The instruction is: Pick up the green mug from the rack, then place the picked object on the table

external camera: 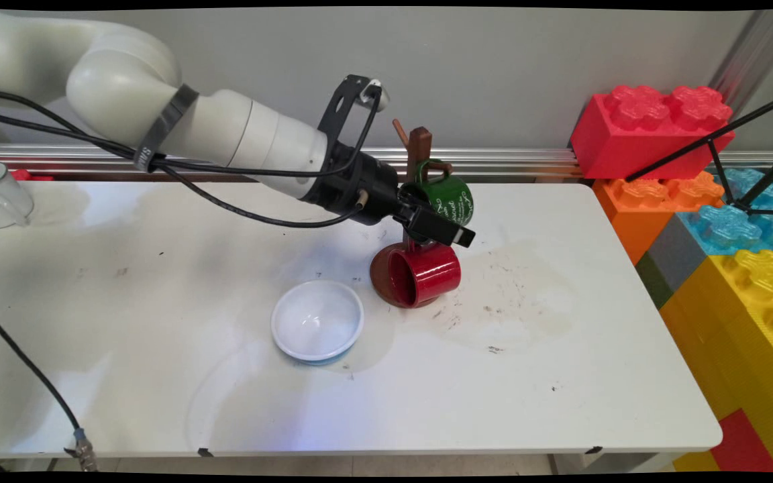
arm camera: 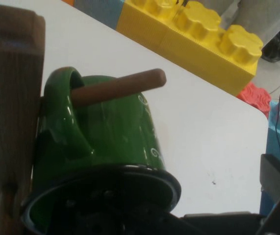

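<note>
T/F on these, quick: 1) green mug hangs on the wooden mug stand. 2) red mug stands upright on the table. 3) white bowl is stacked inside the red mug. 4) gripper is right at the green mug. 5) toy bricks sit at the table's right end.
1) True. The green mug hangs by its handle on a peg of the mug stand.
2) False. The red mug hangs by its handle on a lower peg of the stand, its mouth facing left.
3) False. The white bowl sits apart on the table, left of the red mug.
4) True. The gripper is right at the green mug's rim.
5) True. The toy bricks are stacked there.
</note>
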`<state>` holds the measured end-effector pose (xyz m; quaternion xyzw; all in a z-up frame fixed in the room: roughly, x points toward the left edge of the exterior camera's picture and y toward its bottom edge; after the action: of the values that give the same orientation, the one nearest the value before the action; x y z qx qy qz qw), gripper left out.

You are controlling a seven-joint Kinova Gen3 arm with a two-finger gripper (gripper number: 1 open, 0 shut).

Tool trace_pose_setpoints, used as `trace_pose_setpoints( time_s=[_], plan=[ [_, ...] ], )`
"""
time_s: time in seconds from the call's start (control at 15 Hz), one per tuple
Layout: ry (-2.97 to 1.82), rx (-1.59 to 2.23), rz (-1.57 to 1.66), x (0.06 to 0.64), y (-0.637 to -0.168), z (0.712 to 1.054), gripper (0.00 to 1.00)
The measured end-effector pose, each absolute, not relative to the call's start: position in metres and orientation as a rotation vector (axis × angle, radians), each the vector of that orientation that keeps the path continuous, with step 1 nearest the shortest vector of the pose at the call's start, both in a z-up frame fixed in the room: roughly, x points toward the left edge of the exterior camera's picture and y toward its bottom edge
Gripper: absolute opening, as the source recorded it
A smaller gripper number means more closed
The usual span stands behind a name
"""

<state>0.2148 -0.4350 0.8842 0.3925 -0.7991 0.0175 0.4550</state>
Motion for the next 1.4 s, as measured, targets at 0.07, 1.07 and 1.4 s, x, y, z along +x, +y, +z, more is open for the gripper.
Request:
trace_pose_setpoints(
  time_s=[0.07, 1.07, 1.4],
  plan=[
    [-1.968, 0.973, 0.04, 0.214, -0.436, 0.884, 1.0],
    [-1.936, 1.039, 0.027, 0.218, -0.439, 0.889, 0.0],
    [-1.922, 1.037, 0.01, 0.217, -0.436, 0.895, 0.0]
  ],
)
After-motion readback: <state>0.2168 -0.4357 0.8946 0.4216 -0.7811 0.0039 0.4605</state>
